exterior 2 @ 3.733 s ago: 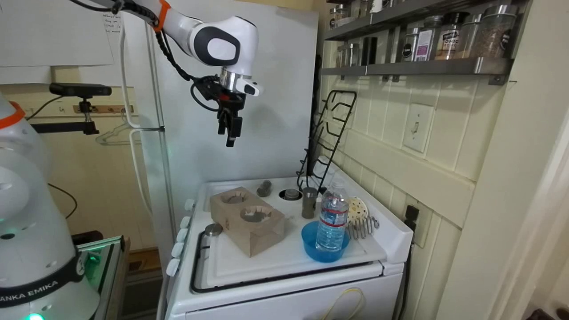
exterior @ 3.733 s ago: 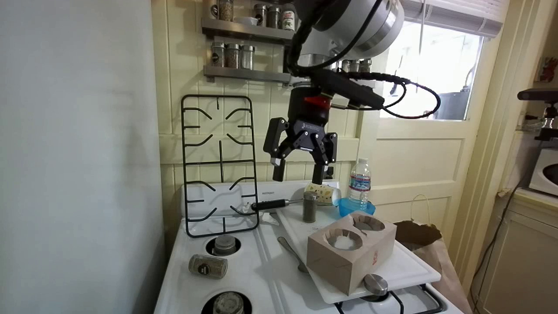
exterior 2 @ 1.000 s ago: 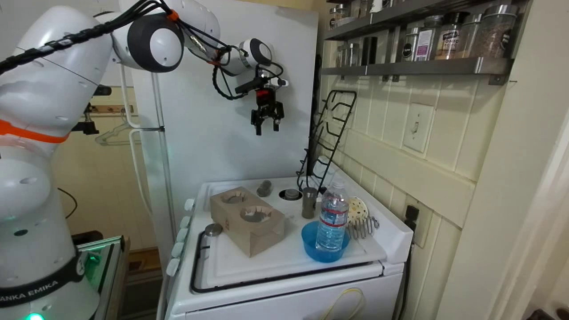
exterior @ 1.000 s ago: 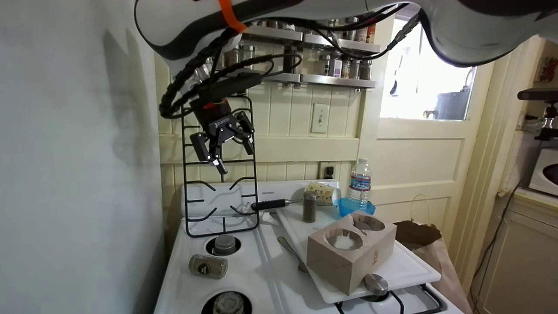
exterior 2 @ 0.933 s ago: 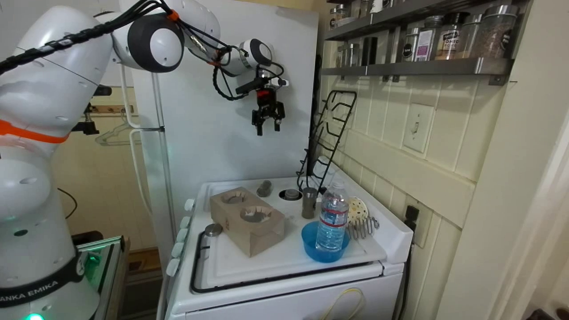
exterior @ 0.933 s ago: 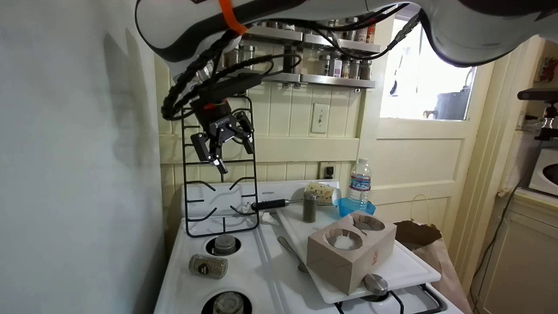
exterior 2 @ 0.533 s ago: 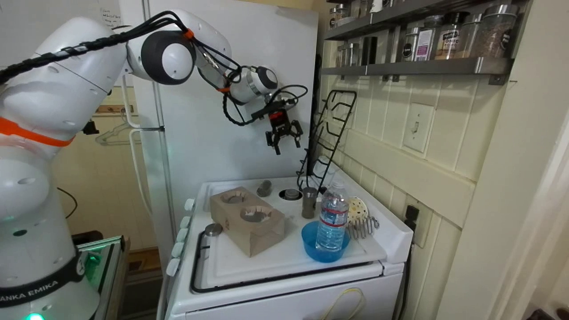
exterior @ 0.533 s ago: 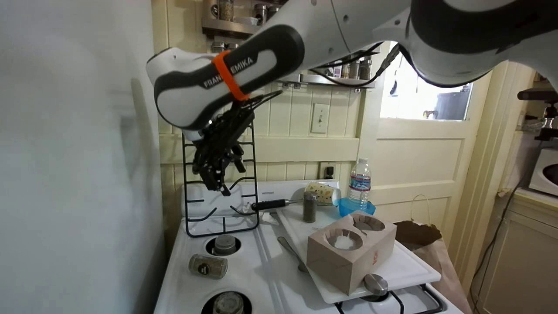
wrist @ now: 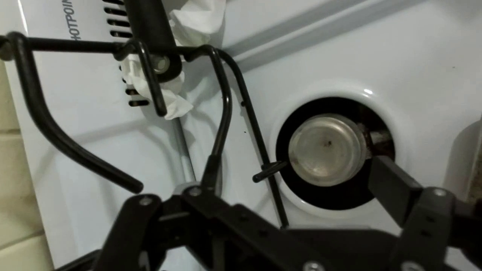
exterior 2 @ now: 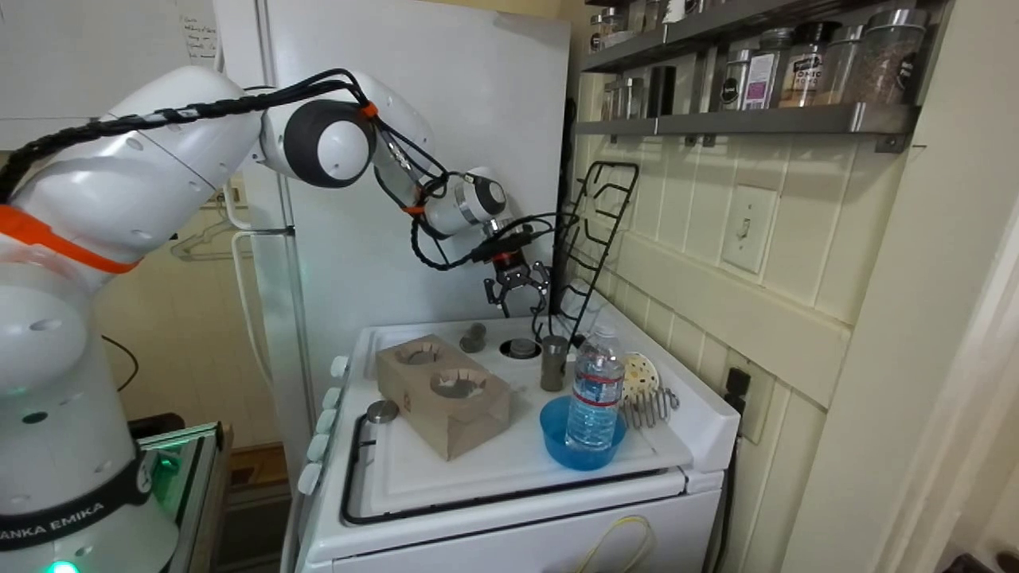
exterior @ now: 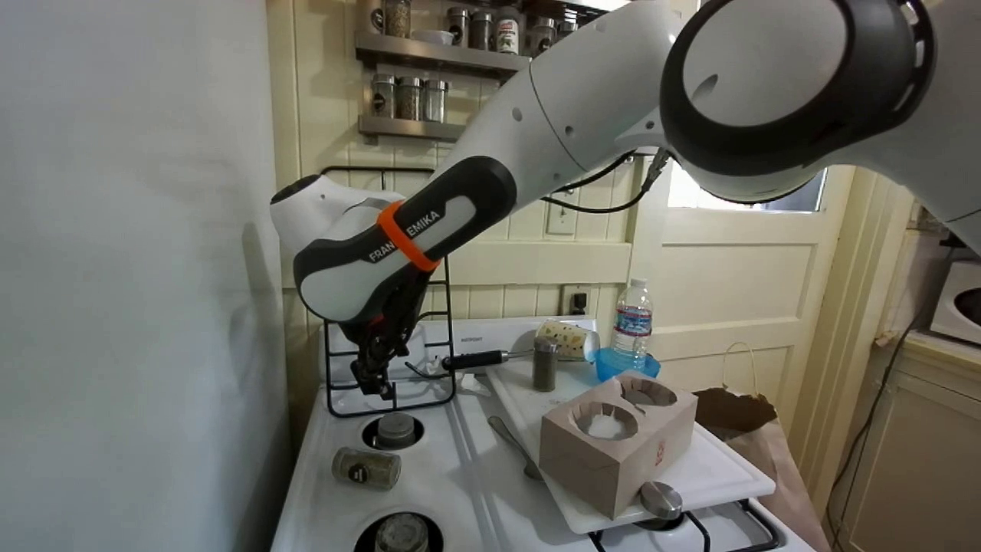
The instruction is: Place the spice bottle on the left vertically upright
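Note:
The spice bottle on the left (exterior: 366, 468), clear with tan contents and a dark round label, lies on its side on the white stove (exterior: 460, 491). It also shows in an exterior view (exterior 2: 473, 338), and a sliver of it seems to show at the right edge of the wrist view (wrist: 476, 169). My gripper (exterior 2: 523, 309) is open and empty, above the back burner cap and close to the leaning grate. In an exterior view the gripper (exterior: 375, 389) is behind and above the bottle, apart from it. In the wrist view its fingers (wrist: 303, 178) straddle the burner cap.
A black grate (exterior: 388, 286) leans against the back panel beside my gripper. The tall fridge (exterior 2: 414, 151) borders the left. A second spice bottle (exterior: 545, 365) stands upright. A brown carton (exterior: 613, 452), a spoon (exterior: 515, 447) and a water bottle in a blue bowl (exterior: 627, 363) are farther right.
The arm has swung left from above the middle and come down toward the back left burner, tilting the gripper. The gripper stays open. The spice bottle has not moved.

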Robot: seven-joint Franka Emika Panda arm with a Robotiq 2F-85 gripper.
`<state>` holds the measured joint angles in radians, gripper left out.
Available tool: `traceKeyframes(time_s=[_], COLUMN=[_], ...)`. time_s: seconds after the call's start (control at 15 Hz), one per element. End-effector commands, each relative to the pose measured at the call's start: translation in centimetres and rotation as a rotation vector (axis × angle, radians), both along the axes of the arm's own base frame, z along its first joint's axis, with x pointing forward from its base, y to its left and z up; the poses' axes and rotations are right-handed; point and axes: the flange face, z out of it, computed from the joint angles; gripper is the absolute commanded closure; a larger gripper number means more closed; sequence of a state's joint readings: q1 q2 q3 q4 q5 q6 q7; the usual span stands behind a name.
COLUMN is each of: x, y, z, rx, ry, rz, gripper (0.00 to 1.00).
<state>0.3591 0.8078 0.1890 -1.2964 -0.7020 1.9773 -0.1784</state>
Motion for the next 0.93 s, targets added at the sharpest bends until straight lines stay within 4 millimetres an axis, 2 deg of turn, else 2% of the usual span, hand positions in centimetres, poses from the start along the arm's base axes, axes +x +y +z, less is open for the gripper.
traceKeyframes(time_s=[0.0,0.47,0.53,0.67,0.87], x=[0.0,0.0,-0.2,-0.8,-2.8], y=[0.2,0.2,0.7,1.3,2.9], z=[0.1,0.2,0.4,1.1,1.7], rx=[0.0,0.0,0.01,0.015,0.081], ry=[0.0,-0.001,-0.012,-0.05,-0.069], rz=[0.001,0.004,-0.001,-0.036,-0.064], gripper=[0.0,0.0,0.0,0.0,0.0])
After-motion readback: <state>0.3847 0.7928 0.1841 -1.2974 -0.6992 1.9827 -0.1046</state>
